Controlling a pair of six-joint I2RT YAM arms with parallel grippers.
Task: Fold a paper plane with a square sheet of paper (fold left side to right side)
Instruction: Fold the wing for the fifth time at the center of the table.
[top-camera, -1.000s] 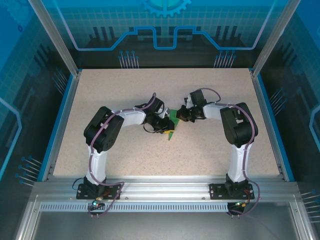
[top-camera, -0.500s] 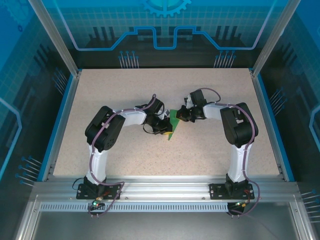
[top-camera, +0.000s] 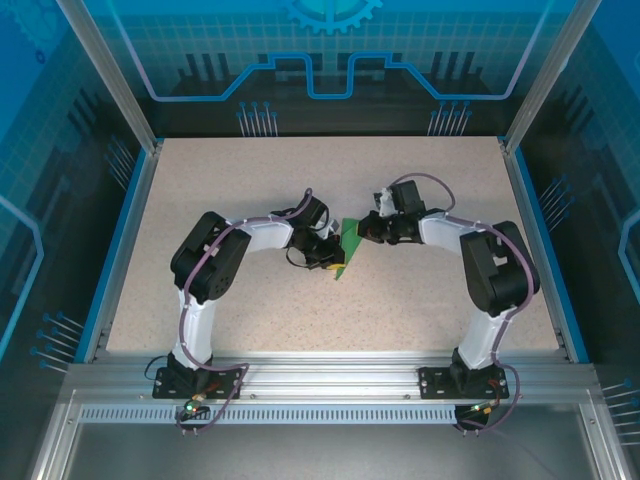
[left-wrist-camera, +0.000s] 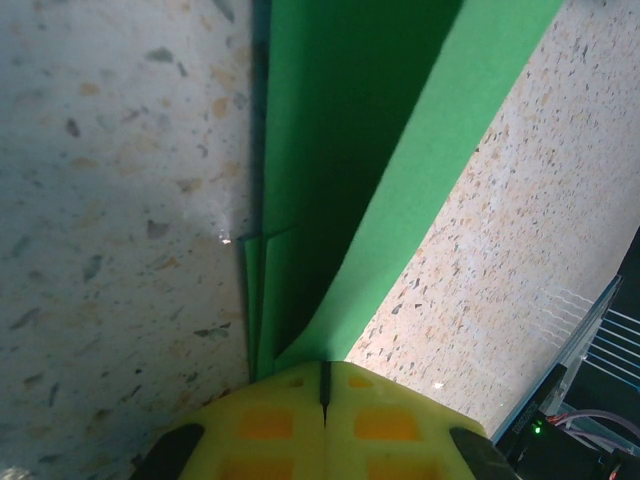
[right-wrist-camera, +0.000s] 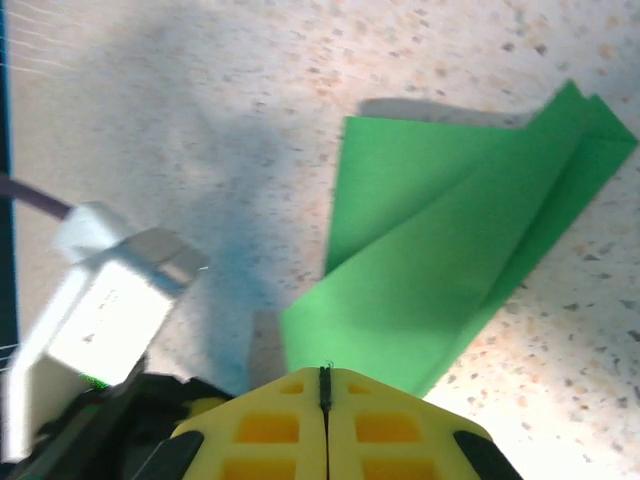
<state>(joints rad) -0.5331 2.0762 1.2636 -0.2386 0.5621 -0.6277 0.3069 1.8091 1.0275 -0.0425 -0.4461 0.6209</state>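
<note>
The green sheet of paper (top-camera: 347, 246) lies mid-table as a narrow folded strip between my two grippers. My left gripper (top-camera: 335, 258) sits at its lower left side. In the left wrist view the yellow fingers are shut (left-wrist-camera: 325, 366), and the paper (left-wrist-camera: 340, 150) has a flap rising from the fingertips, so it looks pinched there. My right gripper (top-camera: 364, 229) is at the strip's upper end. Its fingers are shut (right-wrist-camera: 325, 371) at the near corner of the paper (right-wrist-camera: 450, 230), which stands slightly off the table. I cannot tell whether they grip it.
The speckled beige table (top-camera: 250, 180) has blue rails at the left (top-camera: 122, 230) and right (top-camera: 540, 230) edges, with aluminium posts at the back corners. A white housing of the left arm (right-wrist-camera: 105, 300) sits close to the right gripper's left.
The left gripper has closed at the paper's edge. The right arm's elbow has swung outward to the right and its gripper has shifted slightly right; the paper has barely moved.
</note>
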